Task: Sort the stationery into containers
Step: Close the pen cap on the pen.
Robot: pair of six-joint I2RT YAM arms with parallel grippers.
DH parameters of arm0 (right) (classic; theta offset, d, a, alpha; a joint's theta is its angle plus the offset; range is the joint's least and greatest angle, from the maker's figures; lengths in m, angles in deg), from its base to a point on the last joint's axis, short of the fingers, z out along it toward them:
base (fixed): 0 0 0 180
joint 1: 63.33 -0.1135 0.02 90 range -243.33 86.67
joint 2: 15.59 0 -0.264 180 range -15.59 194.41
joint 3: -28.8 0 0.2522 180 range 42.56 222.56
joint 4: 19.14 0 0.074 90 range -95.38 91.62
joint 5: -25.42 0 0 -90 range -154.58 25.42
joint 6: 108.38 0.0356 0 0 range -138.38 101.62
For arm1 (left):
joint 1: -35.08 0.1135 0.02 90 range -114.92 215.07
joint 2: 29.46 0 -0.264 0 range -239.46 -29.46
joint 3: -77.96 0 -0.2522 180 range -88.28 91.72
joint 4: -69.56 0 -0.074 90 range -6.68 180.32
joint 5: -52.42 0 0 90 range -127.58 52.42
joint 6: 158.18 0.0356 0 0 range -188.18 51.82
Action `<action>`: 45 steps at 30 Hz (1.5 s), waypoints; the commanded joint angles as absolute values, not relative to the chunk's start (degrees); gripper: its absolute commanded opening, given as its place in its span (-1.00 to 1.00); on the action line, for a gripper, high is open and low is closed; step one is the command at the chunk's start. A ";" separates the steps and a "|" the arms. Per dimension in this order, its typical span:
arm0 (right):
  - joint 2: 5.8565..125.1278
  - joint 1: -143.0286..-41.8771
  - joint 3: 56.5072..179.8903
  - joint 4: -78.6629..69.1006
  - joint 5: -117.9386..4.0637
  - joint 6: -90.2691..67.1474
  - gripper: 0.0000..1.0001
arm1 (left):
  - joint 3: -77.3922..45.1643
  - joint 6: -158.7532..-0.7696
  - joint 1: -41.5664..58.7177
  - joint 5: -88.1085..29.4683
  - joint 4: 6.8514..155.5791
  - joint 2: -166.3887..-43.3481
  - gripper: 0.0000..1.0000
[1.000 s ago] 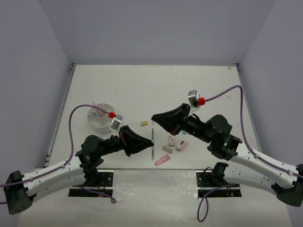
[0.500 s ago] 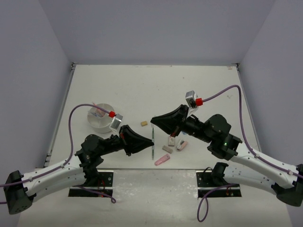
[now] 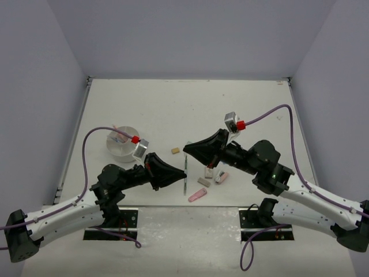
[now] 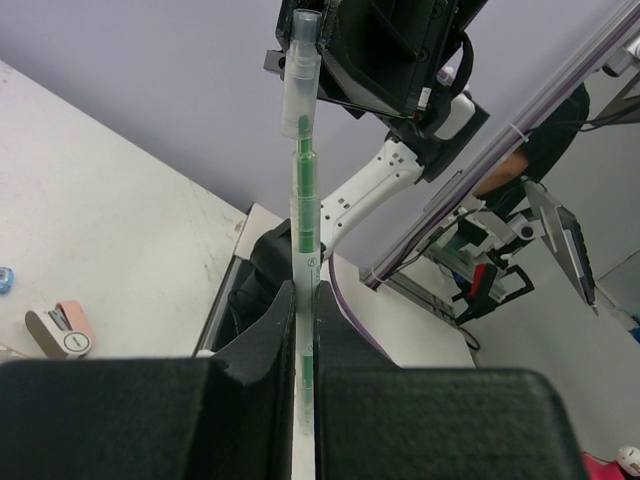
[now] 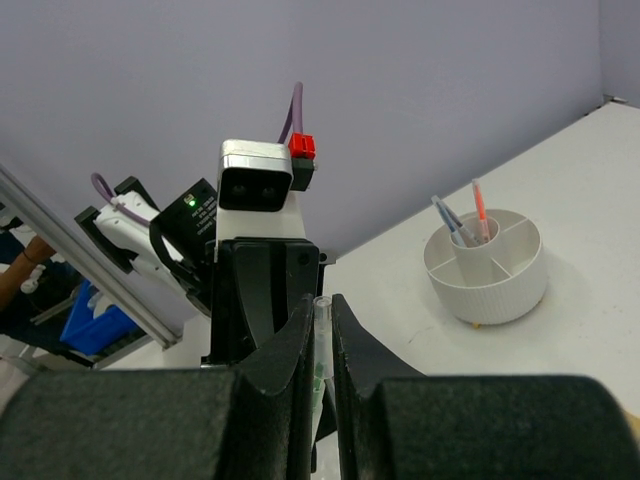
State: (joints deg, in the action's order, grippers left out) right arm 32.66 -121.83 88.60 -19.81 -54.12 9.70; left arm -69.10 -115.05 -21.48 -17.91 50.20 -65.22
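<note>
**Green pen gripped at both ends, front middle of tabletop**

We find the thin green pen with a clear cap (image 4: 303, 200) between the two arms, near the front middle of the white tabletop (image 3: 161, 109). The left fingers (image 4: 272, 335) are pressed together on its lower barrel. The right fingers (image 5: 298, 345) pinch the clear capped end, and the cap and part of the green barrel show between them in the right wrist view. From above, the pen runs roughly near to far. It clears the tabletop.

The round white ribbed holder (image 5: 490, 290) stands well apart from the pen, to the left. It is divided into compartments. An orange pen (image 5: 478, 205) and a grey-blue pen (image 5: 445, 215) lean in it, apparently in the centre tube.

These lie loose on the tabletop:
- A small tan eraser block (image 3: 174, 150) lies near the pen's far end.
- A short pink marker (image 3: 198, 195) lies just to the right of the pen's near end.
- A small grey block (image 3: 202, 181) lies just beyond that marker.
- A small pink-and-white item (image 3: 221, 176) lies beside the right arm.
</note>
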 commanded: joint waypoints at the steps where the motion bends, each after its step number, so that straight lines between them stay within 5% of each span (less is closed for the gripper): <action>1: 31.96 -122.02 86.98 -21.24 -52.42 10.32 -1.00 | -66.69 -112.82 -21.53 -19.27 49.00 -63.94 -1.00; 19: 32.32 -122.03 80.62 -29.89 -52.41 15.97 -1.00 | -65.53 -111.22 -21.61 -21.99 46.63 -65.21 -1.00; 31: 31.51 -121.95 79.83 -30.17 -52.25 15.54 -0.77 | -62.80 -106.58 -21.61 -24.32 53.18 -65.33 -1.00; 33: 31.43 -121.98 79.83 -30.25 -51.85 15.45 -0.56 | -62.88 -106.47 -21.61 -24.48 53.33 -65.44 -1.00; 35: 31.46 -122.01 80.00 -30.02 -51.66 15.58 -0.09 | -62.56 -106.07 -21.61 -24.43 54.05 -65.64 -1.00; 39: 31.35 -122.04 80.79 -28.50 -52.09 15.47 0.27 | -61.66 -105.53 -21.61 -23.44 55.20 -66.88 -1.00; 42: 30.99 -121.95 81.03 -27.99 -52.12 15.31 0.22 | -62.04 -105.66 -21.64 -23.17 55.05 -67.34 -1.00; 45: 31.15 -122.04 81.10 -28.02 -50.95 15.15 -0.07 | -62.27 -105.66 -21.61 -23.41 55.02 -67.38 -1.00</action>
State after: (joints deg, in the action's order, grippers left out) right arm 31.87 -121.81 80.30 -28.16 -52.84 15.67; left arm -63.97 -107.51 -21.63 -22.92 55.77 -67.25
